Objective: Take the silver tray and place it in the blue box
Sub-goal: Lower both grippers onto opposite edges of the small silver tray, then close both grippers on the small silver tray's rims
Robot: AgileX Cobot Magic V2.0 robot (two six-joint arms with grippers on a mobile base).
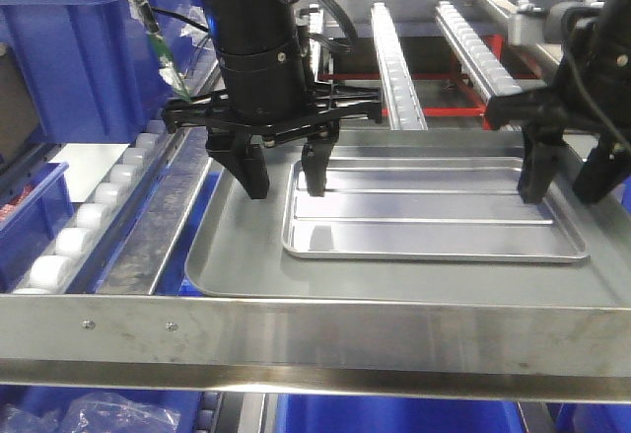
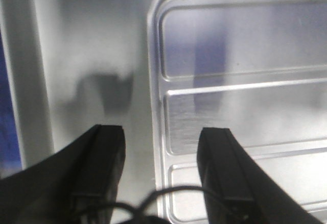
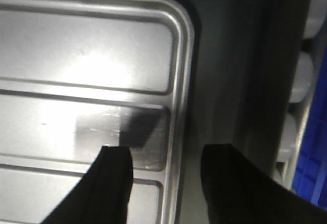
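Silver tray [image 1: 434, 211] lies flat inside the larger grey tray [image 1: 227, 255]. We record the left end effector [image 1: 285, 188] spread wide, with the tray's short rim running between its fingers: one over the tray floor, one outside over the grey. The right end effector [image 1: 562, 194] is likewise wide astride the opposite rim. We cannot confirm contact.

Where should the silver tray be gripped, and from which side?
Likely by the raised rims at its two short ends, from above. The silver tray lies flat inside the grey tray, so only the rim offers purchase; the left gripper and right gripper, both open, straddle those ends.
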